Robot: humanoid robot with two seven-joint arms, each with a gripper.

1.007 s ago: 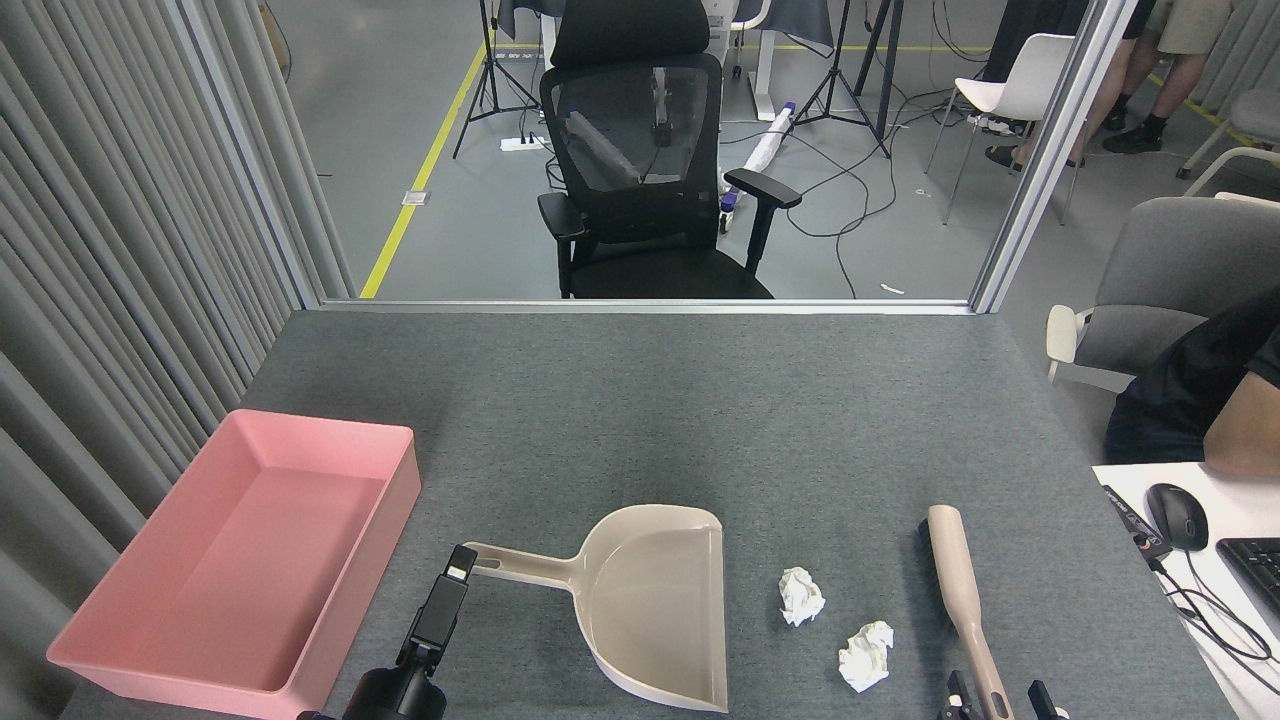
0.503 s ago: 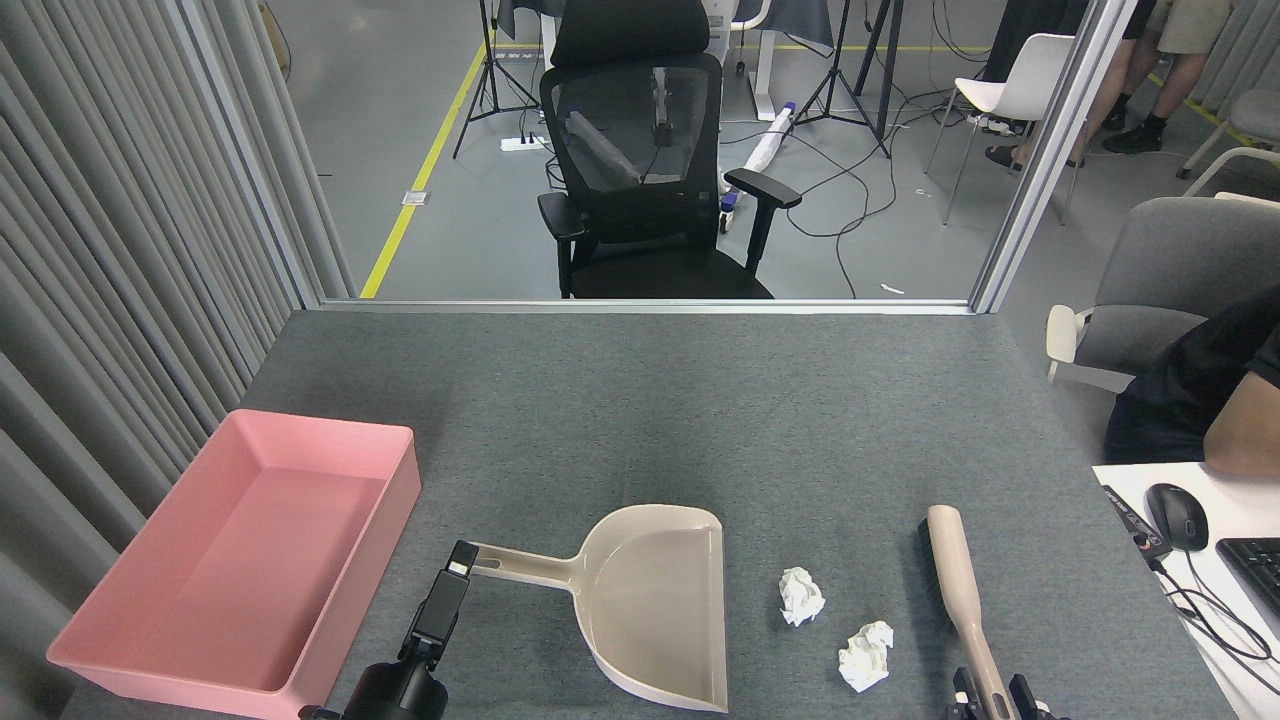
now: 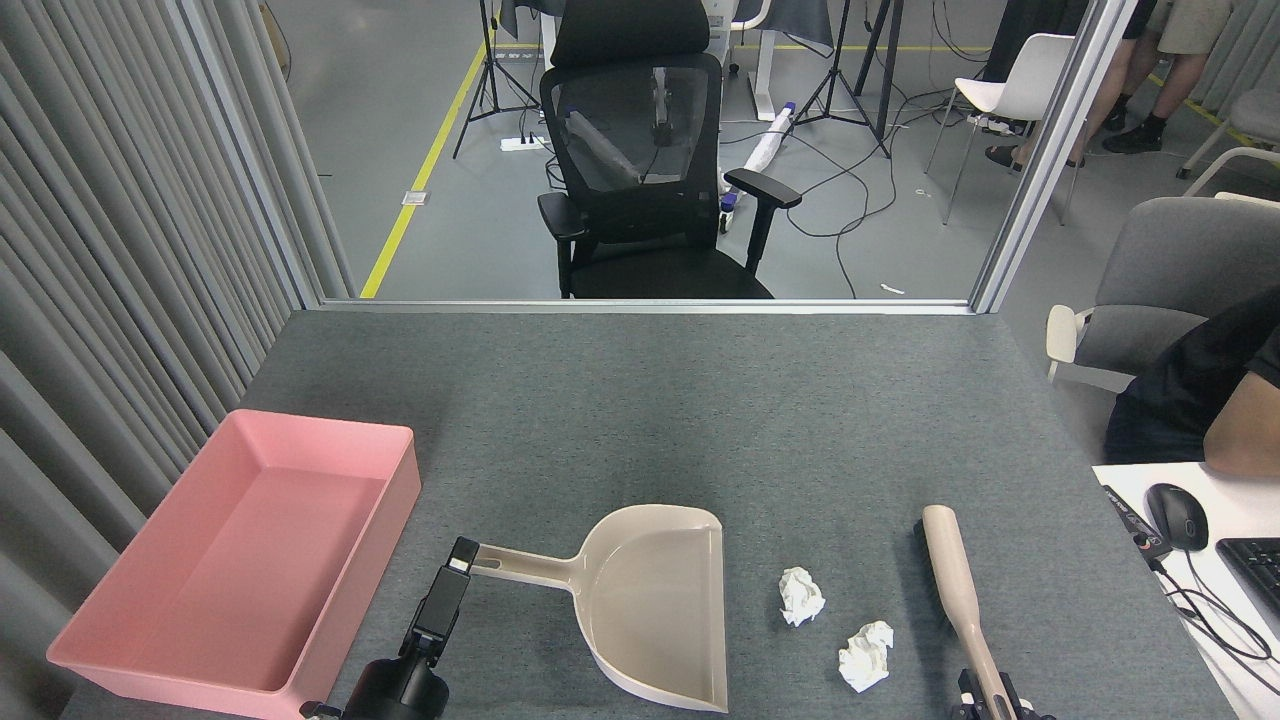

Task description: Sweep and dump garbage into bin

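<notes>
On the grey felt-covered bench [image 3: 700, 400], head view: my left hand [image 3: 462, 556] sits at the tip of the beige plastic long-handled dustpan [image 3: 655, 610]; whether it is clamped cannot be determined. My right hand [image 3: 988, 700], at the bottom edge, has closed in around the handle of the beige plastic hand brush [image 3: 955, 580] over the last second. The brush head has shifted slightly left, which suggests the grip is taken, though the fingers are largely cut off. Sweeping can likely begin. The garbage, two crumpled white tissue-paper balls [image 3: 802, 596] [image 3: 866, 655], lies unswept between dustpan mouth and brush. The shallow rectangular pink plastic bin [image 3: 395, 480] stands empty, far left.
</notes>
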